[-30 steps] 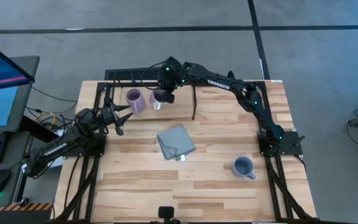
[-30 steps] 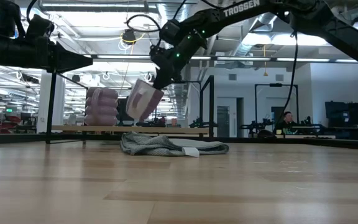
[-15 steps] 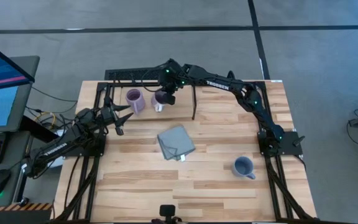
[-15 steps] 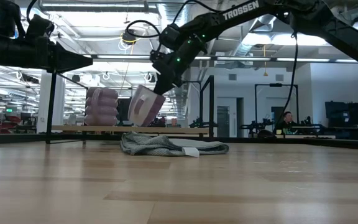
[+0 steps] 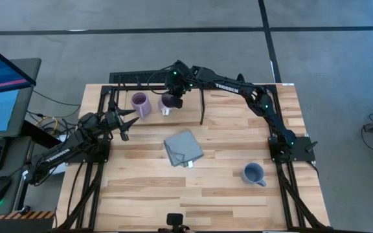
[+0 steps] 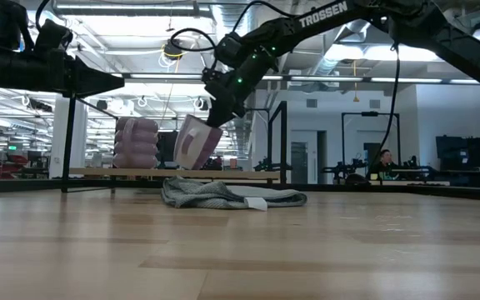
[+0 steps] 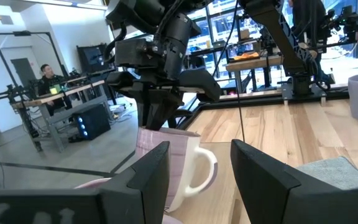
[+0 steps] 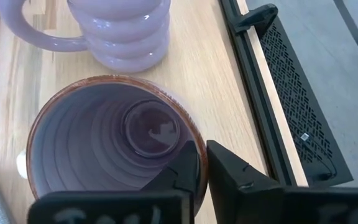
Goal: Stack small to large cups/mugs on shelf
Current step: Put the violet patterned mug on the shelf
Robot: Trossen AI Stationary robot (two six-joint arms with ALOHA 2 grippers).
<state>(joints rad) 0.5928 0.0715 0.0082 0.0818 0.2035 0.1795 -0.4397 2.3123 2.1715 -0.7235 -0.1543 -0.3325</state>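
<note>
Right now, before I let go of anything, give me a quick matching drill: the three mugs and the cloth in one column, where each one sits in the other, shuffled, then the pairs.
Things:
1. light purple mug
2. darker purple mug
3. blue-grey mug
4. grey cloth

Places:
A. middle of the table
B. on the shelf, tilted, the right gripper pinching its rim
C. standing free on the shelf, nearest the left gripper
D. on the table near the right arm's base

Pairs: 1-C, 2-B, 3-D, 4-A
</note>
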